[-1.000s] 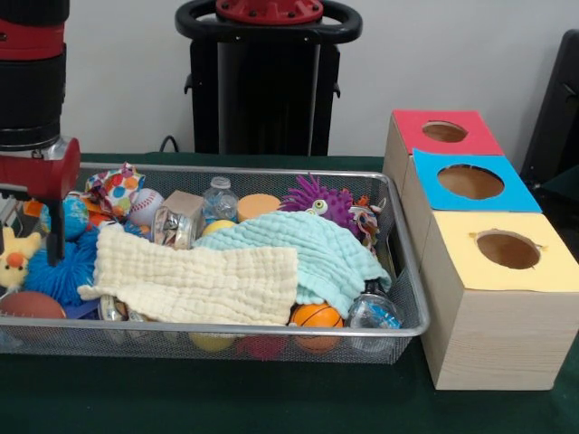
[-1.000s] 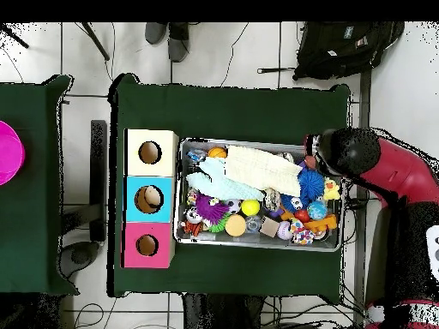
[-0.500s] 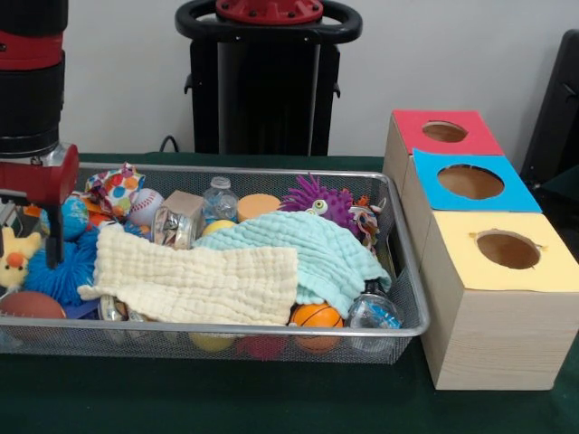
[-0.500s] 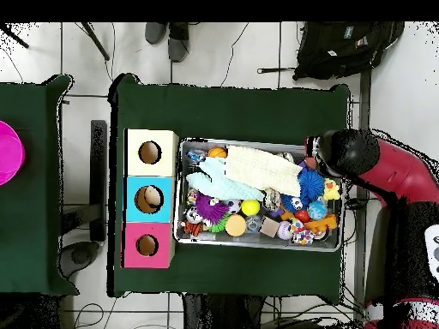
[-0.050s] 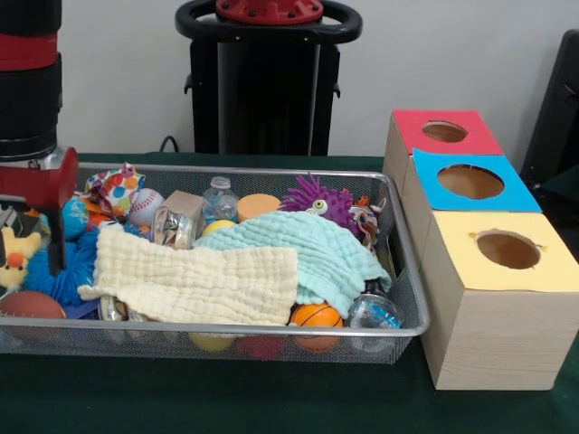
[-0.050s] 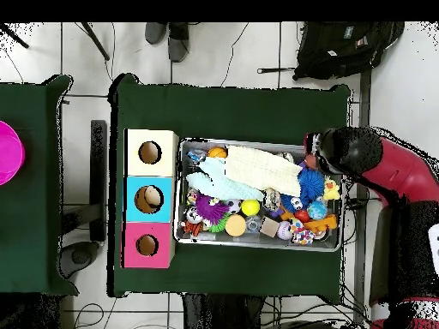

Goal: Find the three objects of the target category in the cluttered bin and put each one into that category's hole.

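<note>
Front view: the hand (image 5: pixel 36 237) hangs over the bin's (image 5: pixel 398 330) left end — spread, not pinched.

Item count: one wire bin (image 5: pixel 403 330). Two cloths: one cream (image 5: pixel 194 285), one mint (image 5: pixel 312 249). Three boxes with one hole each: red (image 5: pixel 443 131), blue (image 5: pixel 470 183), yellow (image 5: pixel 507 250). Two clear bottles (image 5: pixel 218 196) (image 5: pixel 372 312). One orange basketball (image 5: pixel 317 316).
</note>
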